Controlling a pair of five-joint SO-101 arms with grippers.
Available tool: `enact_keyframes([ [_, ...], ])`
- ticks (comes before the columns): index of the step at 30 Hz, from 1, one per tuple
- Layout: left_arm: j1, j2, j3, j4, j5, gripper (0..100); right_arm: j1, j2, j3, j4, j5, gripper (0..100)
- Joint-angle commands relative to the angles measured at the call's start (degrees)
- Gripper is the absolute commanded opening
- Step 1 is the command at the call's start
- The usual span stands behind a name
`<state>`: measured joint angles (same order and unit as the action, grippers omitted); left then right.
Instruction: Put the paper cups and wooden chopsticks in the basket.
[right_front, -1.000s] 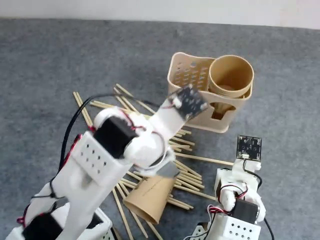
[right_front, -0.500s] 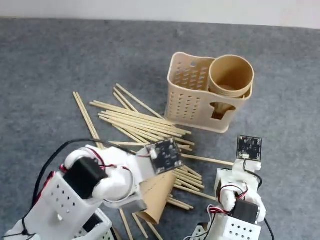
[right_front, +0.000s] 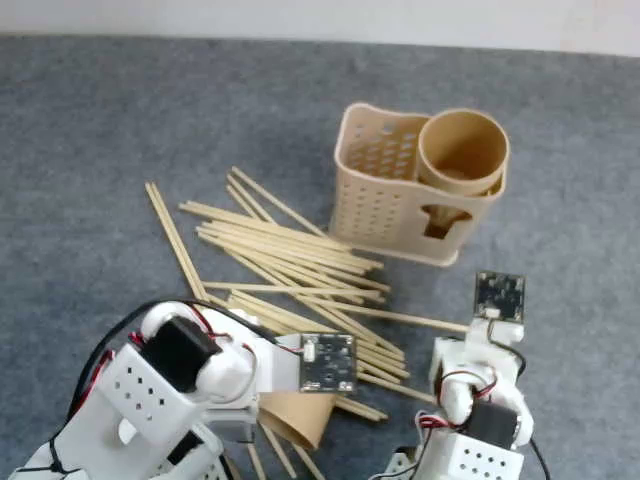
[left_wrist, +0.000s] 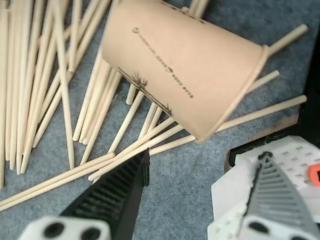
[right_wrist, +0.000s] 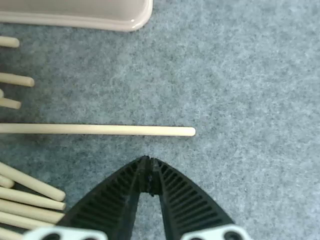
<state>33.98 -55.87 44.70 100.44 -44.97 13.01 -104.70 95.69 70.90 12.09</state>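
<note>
Left gripper (left_wrist: 204, 156) was apart, empty, low over worktop (left_wrist: 190, 200). Cup (left_wrist: 185, 70) lay on its side just ahead of it, resting on loose chopsticks (left_wrist: 45, 75). Right gripper (right_wrist: 149, 161) was together, empty. Single chopstick (right_wrist: 100, 130) lay just ahead, basket (right_wrist: 75, 15) rim beyond. Nested cups (right_front: 462, 150) stood in basket.

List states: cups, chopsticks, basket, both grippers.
Paper cups in basket: upright, seated in one compartment.
Fallen paper cup: on its side, lying across chopsticks.
Chopsticks: loose, scattered on the table.
Basket: upright, holding nested cups.
Left gripper: open, by the fallen cup's rim.
Right gripper: shut, near one chopstick's end.
</note>
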Motion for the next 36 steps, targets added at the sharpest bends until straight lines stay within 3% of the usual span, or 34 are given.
enact_keyframes([
  [1, -0.3, -0.7, -0.2, 0.1, -1.1, 32, 0.6, -0.7, 6.8, -0.2, 0.1, 0.5],
  [6, -0.3, -0.8, -0.1, -0.7, -1.1, 30, 0.6, -0.7, 6.8, -0.2, 0.1, 0.5],
  [17, -0.3, -0.8, 10.6, -12.0, -0.4, 26, 0.6, -0.7, 6.8, -0.2, 0.1, 0.5],
  [22, -0.3, -0.9, 10.4, -17.1, 7.9, 26, 0.6, -0.7, 6.8, -0.2, 0.1, 0.5],
  [36, -0.7, -0.9, 10.3, -29.1, 22.8, 26, 0.6, -0.7, 6.8, -0.2, 0.1, 0.5],
])
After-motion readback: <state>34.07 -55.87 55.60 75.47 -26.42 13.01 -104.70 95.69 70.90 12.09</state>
